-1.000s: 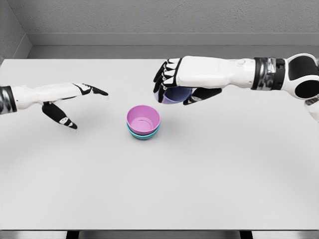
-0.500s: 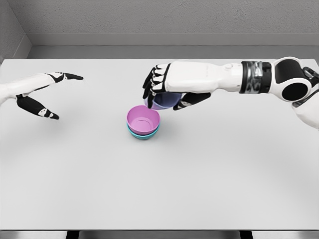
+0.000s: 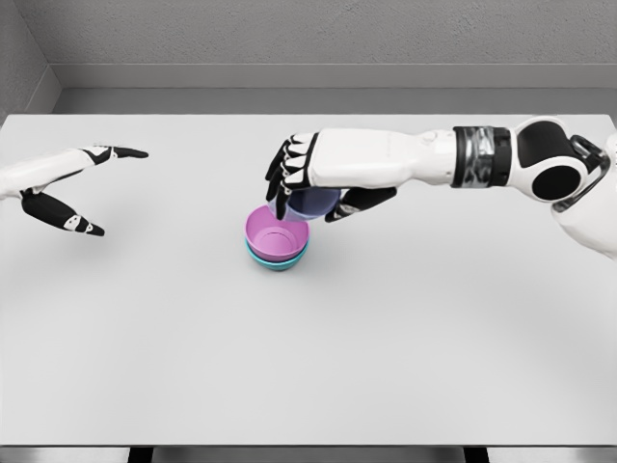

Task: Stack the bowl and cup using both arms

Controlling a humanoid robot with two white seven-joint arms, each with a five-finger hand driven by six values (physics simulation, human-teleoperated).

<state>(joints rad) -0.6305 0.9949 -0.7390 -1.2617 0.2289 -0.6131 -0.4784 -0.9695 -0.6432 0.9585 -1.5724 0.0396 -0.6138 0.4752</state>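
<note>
A pale grey table (image 3: pixel 308 367) fills the view, matte and evenly lit, its near edge showing a dark strip at the bottom. Behind it rises a grey textured wall (image 3: pixel 318 34), with a lighter ledge running along the table's far edge and a corner of the room at the upper left.

Near the table's middle sits a pink bowl (image 3: pixel 276 234), nested in a teal bowl (image 3: pixel 278 261) of which only the lower rim shows. My right hand (image 3: pixel 323 178) reaches in from the right, its fingers (image 3: pixel 281 174) curled around a lavender cup (image 3: pixel 312 203), which is held just above the pink bowl's far rim and tilted slightly; whether cup and bowl touch I cannot tell. My thumb and the black fingertips hide much of the cup.

My left hand (image 3: pixel 67 183) hovers at the left edge, well apart from the bowls, fingers spread and holding nothing. Between it and the stack lies bare table, with nothing blocking the way.
</note>
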